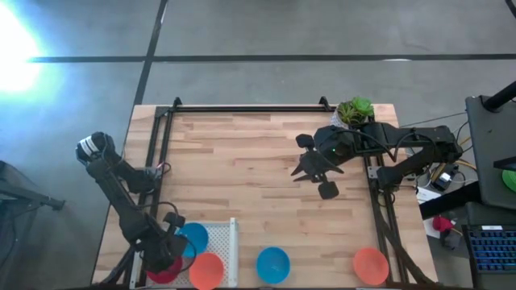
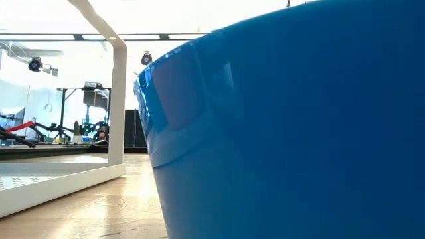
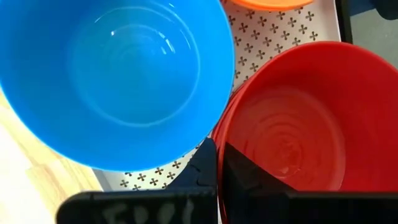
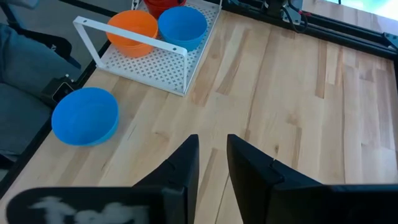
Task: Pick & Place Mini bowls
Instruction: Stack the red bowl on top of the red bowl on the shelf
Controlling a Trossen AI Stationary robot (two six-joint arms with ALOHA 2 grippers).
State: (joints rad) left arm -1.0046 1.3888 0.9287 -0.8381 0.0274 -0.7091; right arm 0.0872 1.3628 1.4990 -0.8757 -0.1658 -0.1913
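A white perforated tray [image 1: 227, 240] stands at the table's near left. In it sit a blue mini bowl [image 3: 118, 74] and an orange one [image 4: 132, 30]. My left gripper [image 1: 165, 256] is over the tray's left end, shut on a red mini bowl [image 3: 292, 124]. Two more bowls stand on the wood by the near edge, one blue [image 1: 272, 264] and one orange [image 1: 371, 264]. The blue one fills the low view [image 2: 299, 133]. My right gripper [image 4: 212, 155] hangs open over the table's far right part, with nothing between its fingers. My left gripper holds the red bowl by its rim [image 3: 219, 140], on the side nearest the blue bowl. One finger [image 3: 249, 177] is inside the bowl and one [image 3: 202, 171] outside. The fingers come steeply from above. The bowl stays mouth up; whether its base rests on the tray, I cannot tell.
A white pot with a green plant [image 1: 355, 109] stands at the table's far right corner. Black rails [image 1: 242, 108] run along the table's far, left and right sides. The tray has a raised white bar [image 4: 134, 38] on its right side. Bare wood [image 1: 242, 177] lies in the table's middle.
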